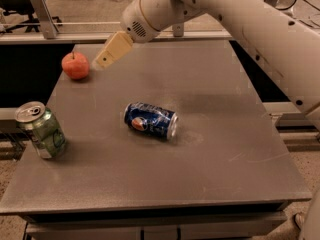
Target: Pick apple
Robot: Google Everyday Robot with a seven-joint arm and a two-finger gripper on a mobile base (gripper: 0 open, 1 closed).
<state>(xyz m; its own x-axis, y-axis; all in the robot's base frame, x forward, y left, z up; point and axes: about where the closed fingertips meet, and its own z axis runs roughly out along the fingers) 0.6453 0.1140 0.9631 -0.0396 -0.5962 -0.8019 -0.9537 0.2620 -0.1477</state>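
Grey matte surface [225, 134], tan floor [90, 4] beyond. Small round red-orange apple [75, 65] sits far left, beige tool [103, 60] just right of it, can't tell how wide.

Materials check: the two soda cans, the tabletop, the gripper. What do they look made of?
Upright green can: probably thin aluminium, glossy print, silvery lid with pull tab. Blue can lying on its side: same, silvery rim, sheen. Grey tabletop: matte, laminate or painted metal, can't tell; faint scuffs. Cream gripper, hovering beside the small red apple: looks like matte plastic.
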